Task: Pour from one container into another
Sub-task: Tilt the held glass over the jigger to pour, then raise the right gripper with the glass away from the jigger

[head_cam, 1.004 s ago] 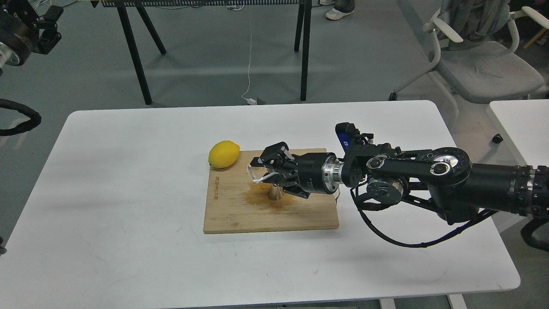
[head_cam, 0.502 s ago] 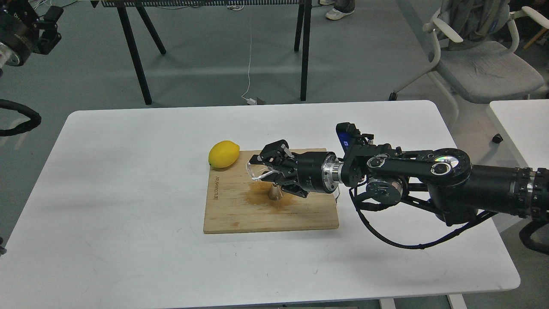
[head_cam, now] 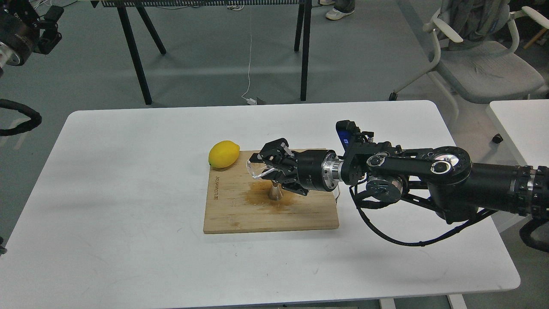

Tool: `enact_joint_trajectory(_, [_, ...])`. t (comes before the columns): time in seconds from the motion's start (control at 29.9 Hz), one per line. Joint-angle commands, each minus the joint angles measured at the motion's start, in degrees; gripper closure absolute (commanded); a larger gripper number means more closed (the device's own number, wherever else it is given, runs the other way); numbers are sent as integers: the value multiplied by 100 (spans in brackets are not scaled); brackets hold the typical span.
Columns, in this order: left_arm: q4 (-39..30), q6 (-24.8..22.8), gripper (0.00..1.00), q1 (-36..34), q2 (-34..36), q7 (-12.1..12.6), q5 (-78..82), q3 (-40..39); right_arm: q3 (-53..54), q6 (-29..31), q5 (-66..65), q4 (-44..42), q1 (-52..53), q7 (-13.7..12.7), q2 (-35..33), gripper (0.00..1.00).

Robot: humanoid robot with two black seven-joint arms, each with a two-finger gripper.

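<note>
My right gripper (head_cam: 270,165) reaches in from the right over the board (head_cam: 240,214) and is clamped on the glass (head_cam: 256,171), its fingers closed around the clear body. The glass lies tipped on its side in the grip, mouth pointing left, held above the board and not touching it. The jigger (head_cam: 275,192) stands upright on the board directly under the gripper; only its lower cone and narrow waist show, the upper part being hidden behind my fingers, so I cannot tell whether the glass rim touches it. A brown wet stain (head_cam: 259,198) spreads over the wood around the jigger's foot, reaching left and a little toward me.

The lemon (head_cam: 223,154) rests at the far left corner of the board, partly on the wood and partly over the table (head_cam: 128,171), well apart from the glass mouth. The board sits near the middle of the white table, with printed lettering along its left edge.

My left gripper (head_cam: 45,28) hangs high at the top left corner of the view, off the table and far from everything on it. It is dark and partly cut off by the frame, and its fingers are apart.
</note>
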Motion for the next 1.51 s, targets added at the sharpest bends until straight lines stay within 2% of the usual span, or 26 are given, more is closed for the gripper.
enact_joint_trajectory(0.0, [0, 0, 0, 0, 0, 0, 0, -5, -154, 2, -350, 7, 180, -25, 24, 98])
enact_joint_trajectory(0.4, [9, 0, 0, -9, 9, 0, 0, -5, -1138, 11, -1063, 226, 1436, -52, 34, 98])
enact_joint_trajectory(0.57, [0, 0, 0, -35, 9, 0, -9, -5, -1376, 11, -1176, 587, 2026, -43, -546, 98])
enact_joint_trajectory(0.7, [0, 0, 0, -62, 9, 0, 0, -5, -1517, 11, -1799, 719, 2141, -43, -1134, 98])
enact_joint_trajectory(0.9, [0, 0, 0, -114, 9, 0, 0, -5, -1535, -7, -2669, 711, 1860, -43, -2110, 98])
enact_joint_trajectory(1.1, [0, 0, 0, -141, 0, 0, 0, -5, -1491, -314, -3777, 553, 1228, -43, -2699, 98])
enact_joint_trajectory(1.47, [0, 0, 0, -220, -9, 0, 0, -5, -1473, -1096, -4596, -976, -126, 54, -2499, 98])
